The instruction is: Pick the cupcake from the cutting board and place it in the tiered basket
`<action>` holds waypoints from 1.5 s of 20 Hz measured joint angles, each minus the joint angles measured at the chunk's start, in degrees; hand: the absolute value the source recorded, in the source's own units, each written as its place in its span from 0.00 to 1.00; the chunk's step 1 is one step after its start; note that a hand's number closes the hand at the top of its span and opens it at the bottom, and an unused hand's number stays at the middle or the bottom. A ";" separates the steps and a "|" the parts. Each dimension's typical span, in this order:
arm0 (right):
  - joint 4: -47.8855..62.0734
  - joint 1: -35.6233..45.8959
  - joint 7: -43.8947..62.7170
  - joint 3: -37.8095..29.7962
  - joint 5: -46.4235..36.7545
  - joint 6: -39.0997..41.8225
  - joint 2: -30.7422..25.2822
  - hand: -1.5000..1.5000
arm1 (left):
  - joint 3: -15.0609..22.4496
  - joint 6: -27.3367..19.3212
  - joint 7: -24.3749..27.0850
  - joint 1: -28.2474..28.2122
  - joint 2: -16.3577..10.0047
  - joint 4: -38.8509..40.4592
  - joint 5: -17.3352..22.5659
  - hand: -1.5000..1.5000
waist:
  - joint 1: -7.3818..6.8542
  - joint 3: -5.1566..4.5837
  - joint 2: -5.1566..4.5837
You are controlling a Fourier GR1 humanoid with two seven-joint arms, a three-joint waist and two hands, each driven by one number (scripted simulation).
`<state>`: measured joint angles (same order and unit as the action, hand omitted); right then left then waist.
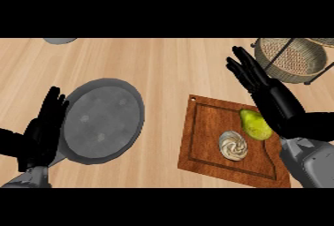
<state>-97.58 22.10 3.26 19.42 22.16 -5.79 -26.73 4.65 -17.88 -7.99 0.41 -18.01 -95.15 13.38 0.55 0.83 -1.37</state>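
Kitchen — cutting board [203, 142], wooden counter [163, 66]

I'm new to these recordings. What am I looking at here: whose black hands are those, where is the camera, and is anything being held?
This one picture is taken from the robot's head, looking steeply down at a wooden counter. The black hands are the robot's own. The left hand is beside a grey plate. The right hand is over the far right of the cutting board. On the board lie a white-swirled cupcake and a pear. The tiered basket stands at the top right. Both hands are open, and nothing is held.
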 measured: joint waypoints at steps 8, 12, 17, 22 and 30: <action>-0.30 -9.60 -10.36 -17.87 8.79 -6.63 3.61 0.00 | 2.51 -1.57 3.02 2.29 0.09 -0.32 -5.64 0.50 | 4.18 0.14 1.66; 0.83 -17.01 -11.16 -21.71 19.66 -1.30 8.83 0.00 | 5.21 -1.84 4.65 2.93 1.48 0.60 -7.96 0.50 | 3.71 -0.21 1.46; -2.06 -29.50 -15.69 -25.10 26.59 15.84 7.32 0.00 | 7.67 -2.65 5.72 5.39 4.08 3.61 -10.51 0.50 | 2.52 -0.57 1.50; -7.15 -39.52 -16.99 -30.76 22.26 24.02 -1.17 0.00 | 8.16 -2.83 5.01 6.21 4.52 3.73 -11.48 0.50 | 2.26 -0.79 1.70; -19.75 -45.45 -10.33 -37.66 2.00 23.64 -18.62 0.00 | 8.56 -2.99 5.10 6.00 4.76 3.83 -12.23 0.50 | 1.97 -1.17 1.85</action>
<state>-117.33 -23.35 -7.08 -18.25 24.16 17.85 -45.35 13.20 -20.87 -2.89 6.41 -13.25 -91.32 1.15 2.52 -0.34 0.48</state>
